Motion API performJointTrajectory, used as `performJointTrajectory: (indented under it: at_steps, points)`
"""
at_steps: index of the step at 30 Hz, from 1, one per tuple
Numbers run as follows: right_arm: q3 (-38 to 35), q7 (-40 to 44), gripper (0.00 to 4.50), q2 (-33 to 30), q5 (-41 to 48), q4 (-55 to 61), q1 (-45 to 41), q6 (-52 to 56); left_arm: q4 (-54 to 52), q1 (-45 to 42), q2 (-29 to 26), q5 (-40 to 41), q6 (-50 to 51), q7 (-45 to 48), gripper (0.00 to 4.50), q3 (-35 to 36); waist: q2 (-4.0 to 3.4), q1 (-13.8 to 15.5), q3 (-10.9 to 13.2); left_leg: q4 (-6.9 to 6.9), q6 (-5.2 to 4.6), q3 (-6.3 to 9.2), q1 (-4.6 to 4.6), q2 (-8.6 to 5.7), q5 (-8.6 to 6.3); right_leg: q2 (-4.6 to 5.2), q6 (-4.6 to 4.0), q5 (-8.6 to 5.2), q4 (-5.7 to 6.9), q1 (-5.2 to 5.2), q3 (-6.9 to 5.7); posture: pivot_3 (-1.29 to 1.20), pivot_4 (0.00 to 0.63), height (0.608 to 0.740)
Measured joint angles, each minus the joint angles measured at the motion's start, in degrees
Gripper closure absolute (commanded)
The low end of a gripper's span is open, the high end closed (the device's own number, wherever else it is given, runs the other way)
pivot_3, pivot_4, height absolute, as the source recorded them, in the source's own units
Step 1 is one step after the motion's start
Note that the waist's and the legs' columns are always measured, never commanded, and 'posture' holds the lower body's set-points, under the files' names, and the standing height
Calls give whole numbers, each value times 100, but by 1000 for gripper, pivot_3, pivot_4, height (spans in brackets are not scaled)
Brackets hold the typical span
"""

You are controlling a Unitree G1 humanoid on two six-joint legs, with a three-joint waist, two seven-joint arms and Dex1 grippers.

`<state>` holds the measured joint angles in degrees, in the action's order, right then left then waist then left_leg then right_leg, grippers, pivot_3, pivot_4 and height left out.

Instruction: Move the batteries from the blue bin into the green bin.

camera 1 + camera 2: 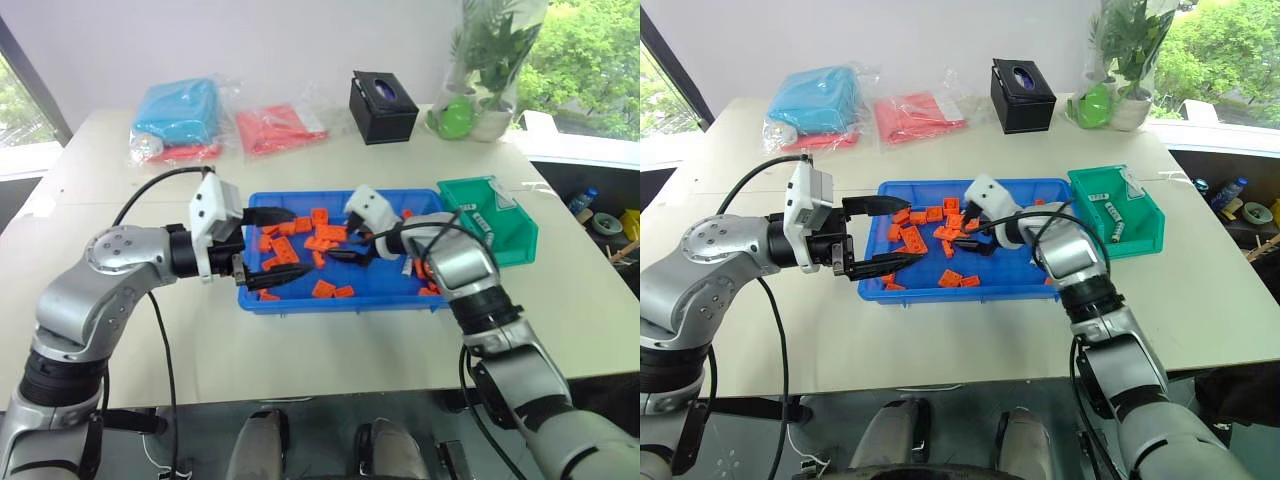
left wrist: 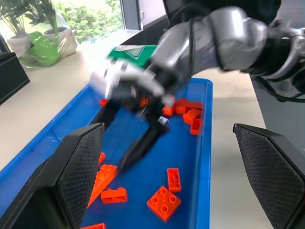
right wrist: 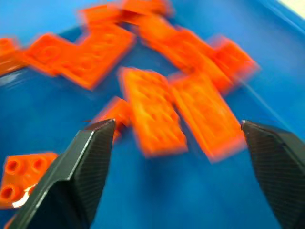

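Note:
The blue bin (image 1: 340, 299) lies mid-table with several orange bricks (image 1: 322, 240) scattered in it. To its right stands the green bin (image 1: 512, 240), with a few small silver batteries (image 1: 1110, 215) lying inside. My left gripper (image 1: 297, 243) hangs open over the blue bin's left end, pointing right, with nothing between its fingers. My right gripper (image 1: 345, 252) is low over the bricks in the bin's middle, pointing left toward the other gripper. It stands open and empty, and bricks lie just beyond its fingertips (image 3: 90, 157). The left wrist view shows the right gripper (image 2: 125, 142) above the blue floor.
Behind the bins stand a black tissue box (image 1: 383, 105) and a potted plant in plastic wrap (image 1: 485, 70). A light-blue package (image 1: 178, 115) and a red package (image 1: 278, 128) lie at the back left. Bare tabletop surrounds the bins.

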<state>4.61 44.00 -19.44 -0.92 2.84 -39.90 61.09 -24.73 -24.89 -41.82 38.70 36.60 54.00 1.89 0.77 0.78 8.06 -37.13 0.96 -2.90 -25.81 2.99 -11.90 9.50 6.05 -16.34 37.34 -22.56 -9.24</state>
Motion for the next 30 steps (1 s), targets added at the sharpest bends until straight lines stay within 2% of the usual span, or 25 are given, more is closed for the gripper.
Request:
performJointTrajectory:
  at_steps: [4, 6, 15, 23, 30]
  points:
    - [-862, -501, 76, 142, 162, 1681, 355, 2434, -4, 13, 10, 1, -1, 0, 0, 0, 2, -6, -2, 8, -1, 2, 9, 4, -1, -3, 0, 0, 3, 0, -2, 0, 150, 651]
    - [-1074, -668, 76, 240, 251, 2051, 493, 2943, -1, 13, 17, -1, -2, 4, 0, -1, 2, -12, -2, 12, 7, 0, 14, 4, -7, -3, -1, -1, -1, 0, -1, 0, 150, 651]
    - [-1585, -1446, 76, 302, 867, 2341, 1099, 3101, 237, -101, 97, -85, -102, 107, 0, -83, 0, 1, -1, 11, 7, -4, 9, 3, -7, -2, -1, -1, -13, 1, -1, 0, 150, 651]
    - [-1674, -1942, 76, 154, 1238, 2115, 1097, 3101, 244, -161, 99, -107, -118, 148, 0, -91, 3, 6, -3, 11, 4, -3, 9, 4, -5, -2, -2, -2, -14, 3, -1, 0, 150, 651]
    - [-1549, -2262, 76, 250, 1290, 1398, 816, 3025, 205, -97, 97, -119, -118, 117, 0, -89, 6, 4, -5, 11, 1, -2, 9, 3, -4, -2, -13, -8, -16, 4, -1, 0, 150, 651]
